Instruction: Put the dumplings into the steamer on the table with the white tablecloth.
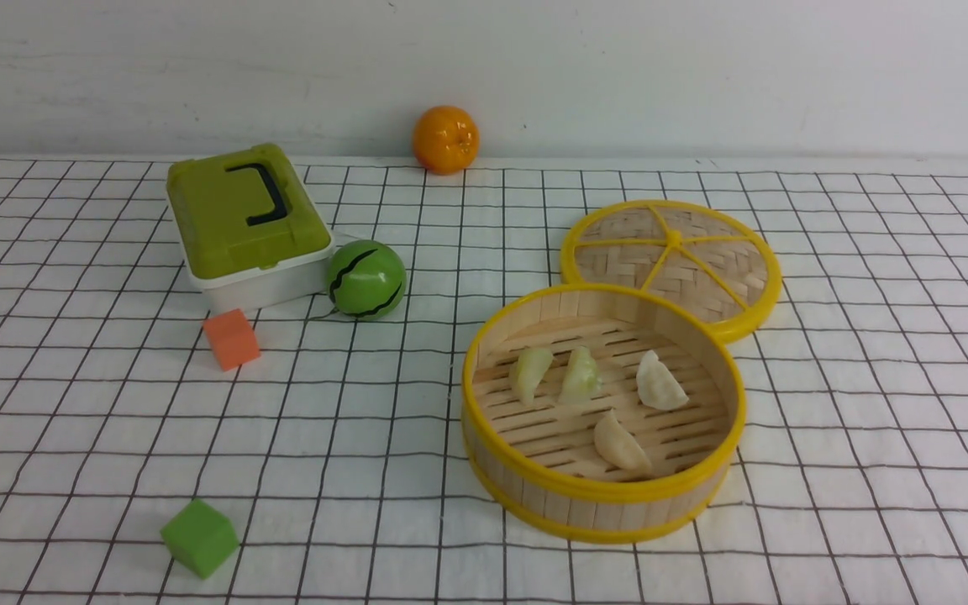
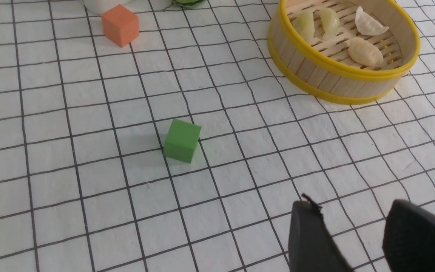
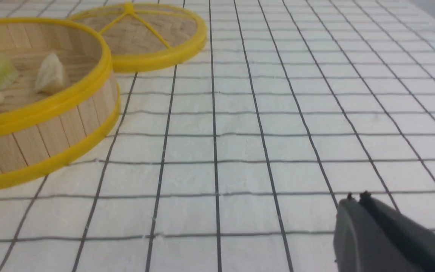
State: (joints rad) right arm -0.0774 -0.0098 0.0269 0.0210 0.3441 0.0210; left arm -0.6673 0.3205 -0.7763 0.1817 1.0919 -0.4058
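The round bamboo steamer [image 1: 484, 424] with yellow rims stands on the white tablecloth [image 1: 870, 420] at centre right. Several dumplings lie on its slatted floor: two pale green ones [image 1: 530, 372] [image 1: 581, 376] and two cream ones [image 1: 660, 382] [image 1: 621, 443]. In the left wrist view the steamer [image 2: 315, 73] and its dumplings [image 2: 364, 51] show too. My left gripper [image 2: 353, 206] hangs open over bare cloth, well short of the steamer, nothing between its fingers. My right gripper [image 3: 355, 197] is shut and empty, beside the steamer [image 3: 51, 130]. Neither gripper shows in the front view.
The flat woven lid [image 1: 673, 260] lies behind the steamer, touching its rim. A green-lidded box [image 1: 244, 223], a green striped ball [image 1: 365, 279], an orange cube [image 1: 232, 339] and a green cube [image 1: 199, 538] sit on the left. An orange [image 1: 445, 139] rests by the back wall.
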